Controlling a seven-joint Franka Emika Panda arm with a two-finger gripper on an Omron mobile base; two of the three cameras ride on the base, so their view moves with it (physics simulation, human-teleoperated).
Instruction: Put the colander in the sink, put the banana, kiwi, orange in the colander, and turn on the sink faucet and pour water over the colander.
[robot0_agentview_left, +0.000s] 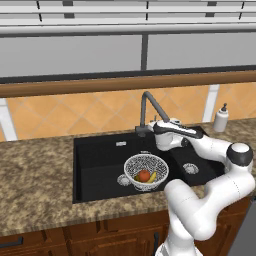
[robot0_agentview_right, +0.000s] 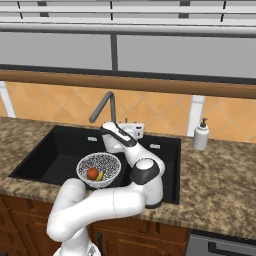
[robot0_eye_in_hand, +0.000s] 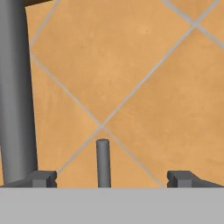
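The colander (robot0_agentview_left: 146, 171) is sitting in the large basin of the sink (robot0_agentview_left: 95, 165), holding the orange (robot0_agentview_left: 144, 175) and the banana (robot0_agentview_left: 152, 177) side by side — the kiwi is too hidden in the mesh to make out. The gripper (robot0_eye_in_hand: 111, 178) is hanging at the faucet (robot0_agentview_left: 148, 111) base, jaws standing wide and gripping nothing. In the hand view the lever (robot0_eye_in_hand: 103, 162) is rising as a thin grey rod between the two fingertips (robot0_eye_in_hand: 43, 178), touching neither, with the faucet's thick column at the left and the orange tiles (robot0_eye_in_hand: 144, 78) behind. A soap bottle (robot0_agentview_left: 221, 118) is standing on the counter (robot0_agentview_left: 35, 170) — well right of the sink.
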